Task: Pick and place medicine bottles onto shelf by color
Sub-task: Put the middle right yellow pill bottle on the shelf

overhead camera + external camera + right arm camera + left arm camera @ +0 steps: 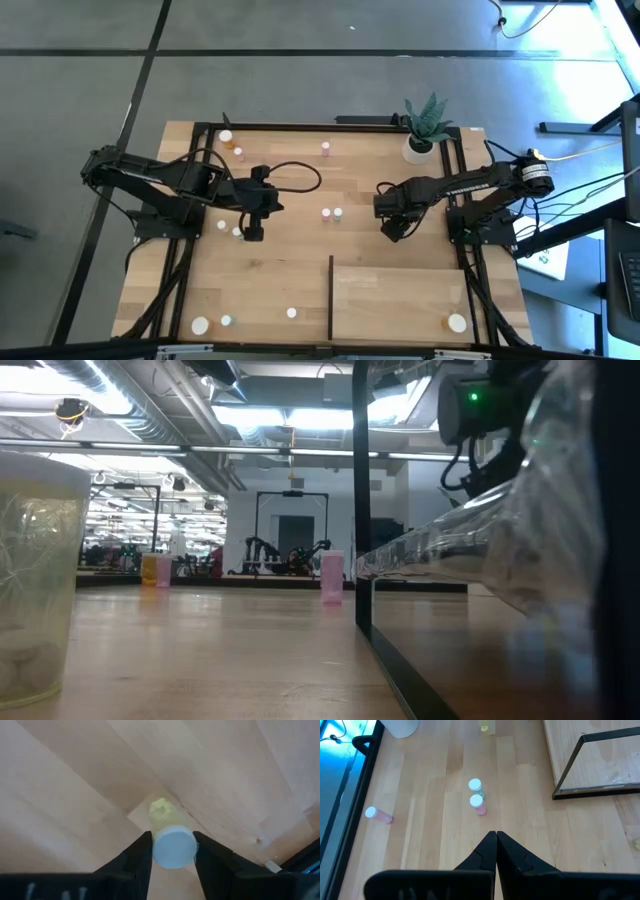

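My right gripper [172, 851] is shut on a small bottle with a white cap and a pale yellowish body [161, 811], right of the table's middle [392, 232]. My left gripper [496, 837] is shut and empty over the table's left middle [252, 232], with a small white-capped bottle [238, 232] just beside it. Two small bottles [332, 213] stand between the arms; they also show in the left wrist view [476, 795]. The light-wood shelf [400, 300] lies at the near right, its dark upright edge [331, 297] on its left side. A large white-capped bottle [457, 323] stands on it. My right gripper pinches the bottle's white cap [173, 847] by its round side between the two fingers. The fingers come from above, pointing down. The bottle stays upright below them. Whether its base is on the table or lifted, I cannot tell.
A potted plant [424, 128] stands at the far right. Small bottles are scattered at the far left [232, 144], far middle [326, 148] and near left [213, 323]. A pink bottle [377, 815] stands upright. The low view shows a large pale bottle [30, 580] close by.
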You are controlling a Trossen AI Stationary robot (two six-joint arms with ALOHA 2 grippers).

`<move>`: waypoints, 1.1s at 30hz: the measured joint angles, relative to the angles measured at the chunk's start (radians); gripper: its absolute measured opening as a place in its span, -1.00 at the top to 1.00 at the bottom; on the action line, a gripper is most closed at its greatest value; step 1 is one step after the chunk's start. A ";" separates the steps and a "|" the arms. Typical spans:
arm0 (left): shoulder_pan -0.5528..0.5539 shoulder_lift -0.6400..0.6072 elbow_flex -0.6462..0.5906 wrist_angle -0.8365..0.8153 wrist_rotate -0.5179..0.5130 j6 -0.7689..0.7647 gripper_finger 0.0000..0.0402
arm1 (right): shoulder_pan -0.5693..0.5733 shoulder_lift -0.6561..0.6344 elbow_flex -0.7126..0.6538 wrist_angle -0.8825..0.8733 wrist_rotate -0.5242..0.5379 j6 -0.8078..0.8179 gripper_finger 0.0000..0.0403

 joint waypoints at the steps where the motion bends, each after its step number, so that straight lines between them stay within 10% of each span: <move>1: 0.000 0.000 0.000 0.000 0.000 0.000 1.00 | 0.000 0.000 0.014 -0.009 0.000 -0.015 0.33; 33: -0.167 0.019 0.000 0.103 0.001 0.000 1.00 | 0.691 -0.001 0.417 -0.151 -0.117 0.504 0.33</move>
